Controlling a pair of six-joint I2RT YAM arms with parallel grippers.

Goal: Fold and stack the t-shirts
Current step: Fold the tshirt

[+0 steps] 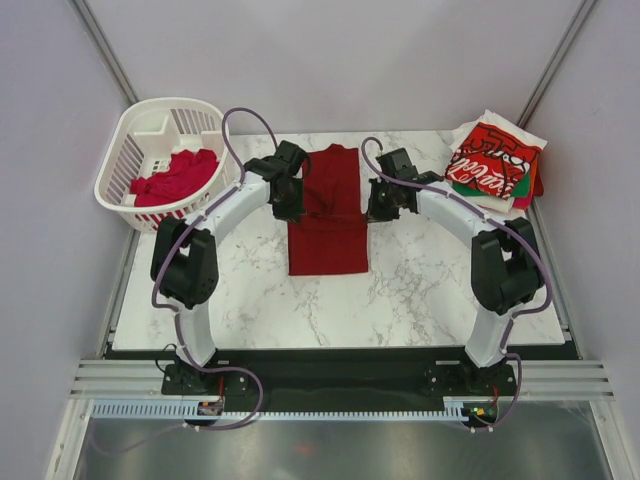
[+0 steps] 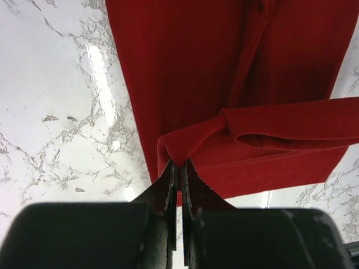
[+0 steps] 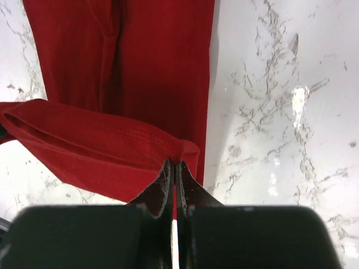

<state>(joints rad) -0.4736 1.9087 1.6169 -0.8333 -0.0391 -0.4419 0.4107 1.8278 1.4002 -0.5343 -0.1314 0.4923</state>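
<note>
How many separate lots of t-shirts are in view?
3. Dark red cloth t-shirt mid-table, pinched by the left gripper and right gripper; a crumpled red heap in the white slotted plastic basket; a folded stack far right, Coca-Cola print on top. Heap and stack may hide more.

Top external: high above near edge, looking down on whole table (image 1: 250, 300). Wrist views: very close, aimed downward. Shared by all: dark red t-shirt (image 1: 328, 228).
</note>
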